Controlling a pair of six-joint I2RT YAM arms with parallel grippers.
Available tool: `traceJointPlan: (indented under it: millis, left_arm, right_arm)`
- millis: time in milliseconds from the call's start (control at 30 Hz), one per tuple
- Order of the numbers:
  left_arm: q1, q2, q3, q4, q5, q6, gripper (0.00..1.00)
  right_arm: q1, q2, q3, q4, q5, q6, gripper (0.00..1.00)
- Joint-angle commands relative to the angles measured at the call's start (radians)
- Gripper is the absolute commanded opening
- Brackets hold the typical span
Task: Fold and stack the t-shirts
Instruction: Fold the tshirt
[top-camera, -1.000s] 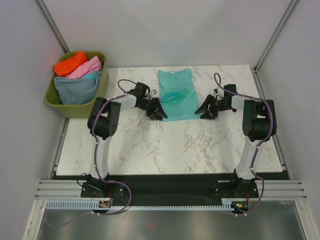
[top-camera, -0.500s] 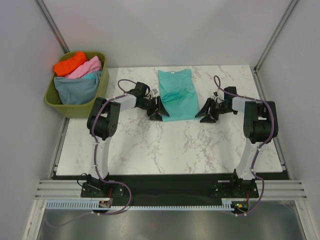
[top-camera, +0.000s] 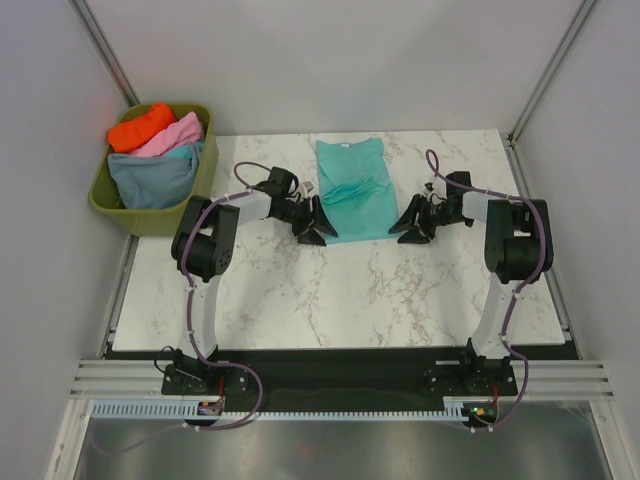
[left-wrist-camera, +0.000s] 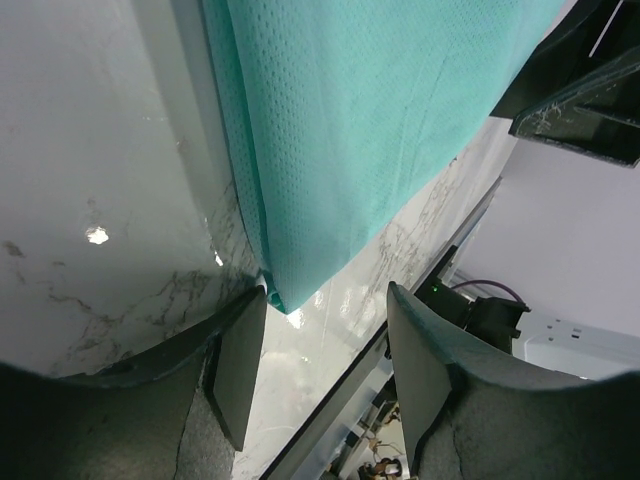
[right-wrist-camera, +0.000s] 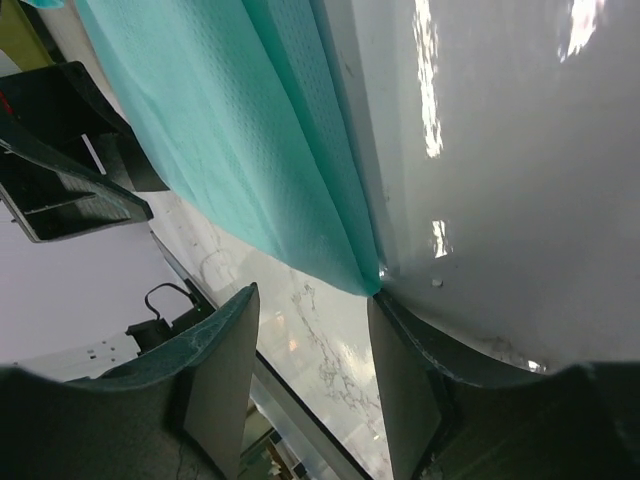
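A teal-green t-shirt (top-camera: 350, 190) lies folded into a long strip at the back middle of the marble table (top-camera: 300, 290). My left gripper (top-camera: 318, 226) lies low at its near left corner, open. In the left wrist view the cloth (left-wrist-camera: 380, 130) ends in a corner right at the tip of one finger (left-wrist-camera: 238, 365), and the gap of the gripper (left-wrist-camera: 325, 370) is bare. My right gripper (top-camera: 405, 226) is open at the near right corner. There the cloth (right-wrist-camera: 230, 150) meets the tip of one finger (right-wrist-camera: 405, 390), with nothing inside the gripper (right-wrist-camera: 310, 370).
An olive-green tub (top-camera: 100, 200) stands off the table's back left corner. It holds an orange shirt (top-camera: 140, 125), a pink one (top-camera: 175, 133), a light teal one (top-camera: 187, 152) and a slate one (top-camera: 150, 178). Grey walls close in both sides.
The left gripper's jaws have spread wider at the shirt's near left corner. The right gripper has edged slightly left toward the shirt. The shirt lies as before.
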Motion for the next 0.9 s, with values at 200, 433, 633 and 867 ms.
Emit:
traceJointPlan:
  millis: [200, 433, 633, 867]
  left_arm:
    - [-0.012, 0.026, -0.029, -0.050, -0.057, -0.001, 0.61]
    - [-0.015, 0.046, -0.018, -0.050, -0.057, -0.001, 0.61]
    - [-0.020, 0.062, -0.015, 0.030, -0.052, -0.053, 0.02]
    - [-0.027, 0.049, -0.006, 0.031, -0.051, -0.058, 0.02]
  right_arm:
    - [0.006, 0.096, 0.080, 0.047, 0.088, -0.025, 0.54]
    - [0.006, 0.074, 0.053, 0.049, 0.089, -0.036, 0.45]
    - [0.006, 0.060, 0.035, 0.070, 0.096, -0.033, 0.36]
    - [0.008, 0.050, 0.034, 0.069, 0.097, -0.037, 0.00]
